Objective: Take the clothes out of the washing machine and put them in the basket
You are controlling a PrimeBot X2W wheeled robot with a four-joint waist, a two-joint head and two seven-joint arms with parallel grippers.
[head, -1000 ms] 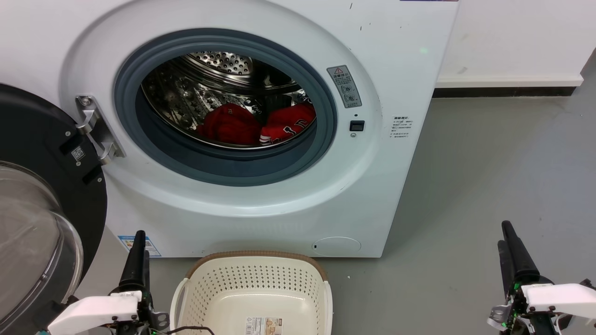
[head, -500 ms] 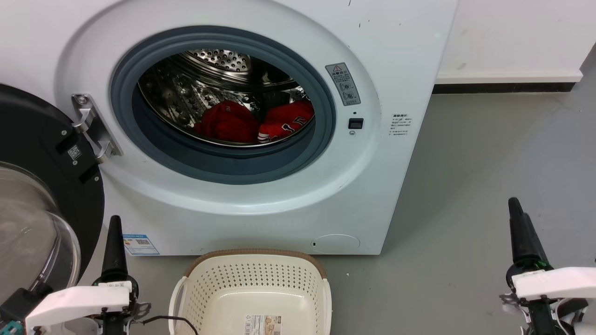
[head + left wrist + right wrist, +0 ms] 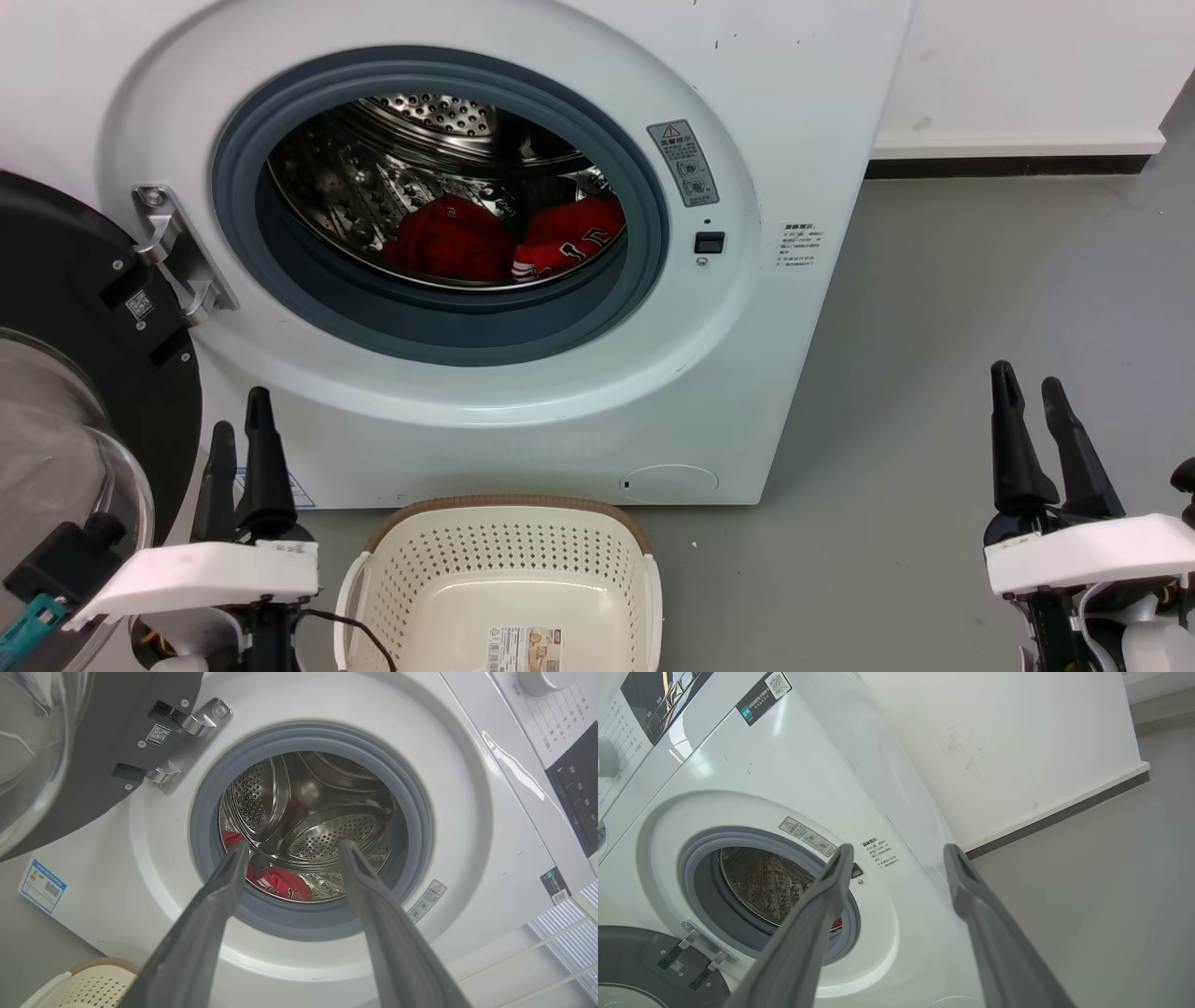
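The washing machine stands in front of me with its door swung open to the left. Two red clothes lie low in the steel drum: a plain one on the left and a jersey with white lettering on the right. The cream basket sits empty on the floor below the opening. My left gripper is open at the basket's left, low before the machine. My right gripper is open over bare floor, right of the machine. In the left wrist view the open gripper frames the drum and the clothes.
The black-rimmed glass door hangs open close beside my left arm. Grey floor stretches to the right of the machine up to a white wall with a dark skirting. In the right wrist view the open gripper points at the machine's right front edge.
Both grippers have risen in the head view, and each now shows two fingers apart instead of one narrow profile. The head camera has shifted slightly. The clothes and basket have not moved.
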